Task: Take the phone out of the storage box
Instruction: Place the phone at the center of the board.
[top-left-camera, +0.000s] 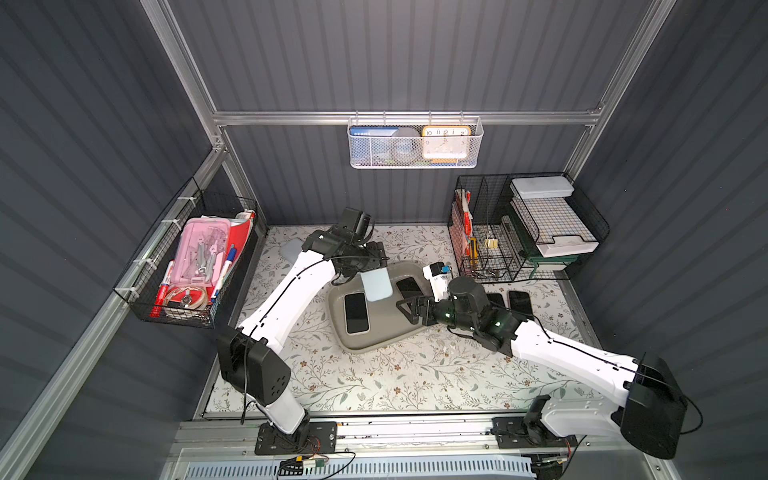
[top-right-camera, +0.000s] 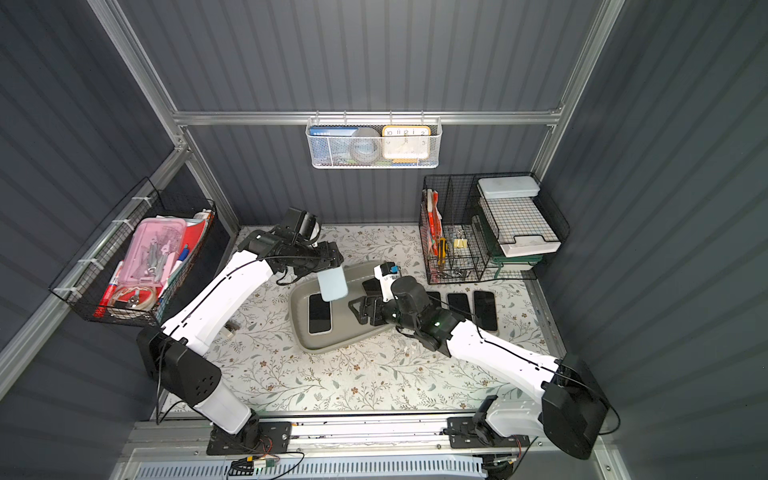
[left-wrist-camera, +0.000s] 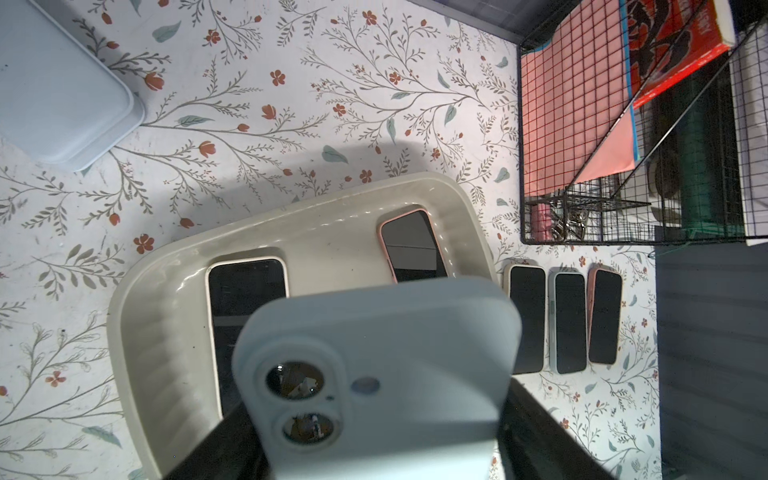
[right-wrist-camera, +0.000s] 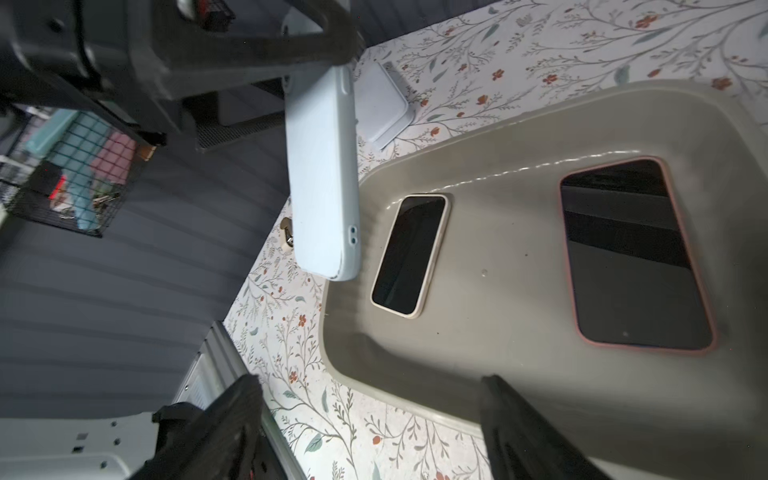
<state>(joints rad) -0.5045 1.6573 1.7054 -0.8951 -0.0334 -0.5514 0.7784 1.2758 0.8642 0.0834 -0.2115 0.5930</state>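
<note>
Left hand (top-left-camera: 371, 267) was clamped on the camera end of the phone (top-left-camera: 376, 287), holding it clear above the box (top-left-camera: 386, 330). The phone stuck out lengthwise past the fingers, free end tipped down, back up. Next, I'd guess: pass it over to the right hand. Right hand (top-left-camera: 405, 311) gaped empty just beside it.

Bare storage box (top-left-camera: 386, 330) floor between white phone (top-left-camera: 356, 312), pink phone (top-left-camera: 408, 286); blue phone (top-left-camera: 376, 285) overhead

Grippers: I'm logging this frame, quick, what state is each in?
Left gripper: shut on the light blue phone.
Right gripper: jaws open, empty.
</note>
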